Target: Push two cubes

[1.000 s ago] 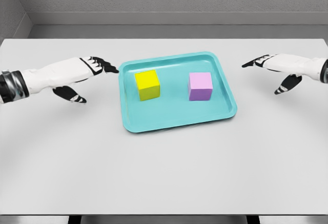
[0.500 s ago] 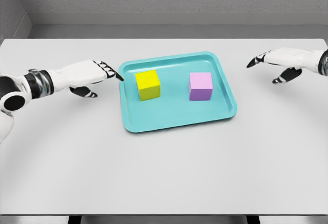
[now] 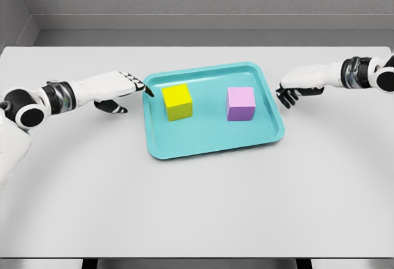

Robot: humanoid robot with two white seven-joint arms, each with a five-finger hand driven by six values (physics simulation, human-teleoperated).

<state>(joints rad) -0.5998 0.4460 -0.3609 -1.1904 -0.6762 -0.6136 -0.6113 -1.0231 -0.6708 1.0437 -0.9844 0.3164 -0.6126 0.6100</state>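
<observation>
From the head view, a teal tray (image 3: 212,140) lies on the pale grey tabletop (image 3: 197,207), a little right of the middle and turned slightly, so that its right far corner sits farther back than its left one. Two cubes stand inside it, well apart from each other. The yellow cube (image 3: 177,101) is in the left half of the tray, close to the left rim and toward the far side. The pink cube (image 3: 241,103) is in the right half, at about the same depth, with a strip of bare tray floor between it and the right rim. Both sit flat on the tray floor and touch neither rim.

The left hand (image 3: 120,87) reaches in from the left edge, its white forearm lying low over the tabletop. Its fingers are stretched out together and point right; the dark fingertips (image 3: 146,90) are over the left rim of the tray, just beside the yellow cube's left face, and a thin gap seems to remain, though the view is too coarse to be sure. The thumb hangs below the palm. It holds nothing.

The right hand (image 3: 294,88) comes in from the right edge and sits just outside the right rim of the tray, near the far right corner. Its fingers are loosely bent downward and left toward the tray, gripping nothing. The rim and some tray floor lie between it and the pink cube.
</observation>
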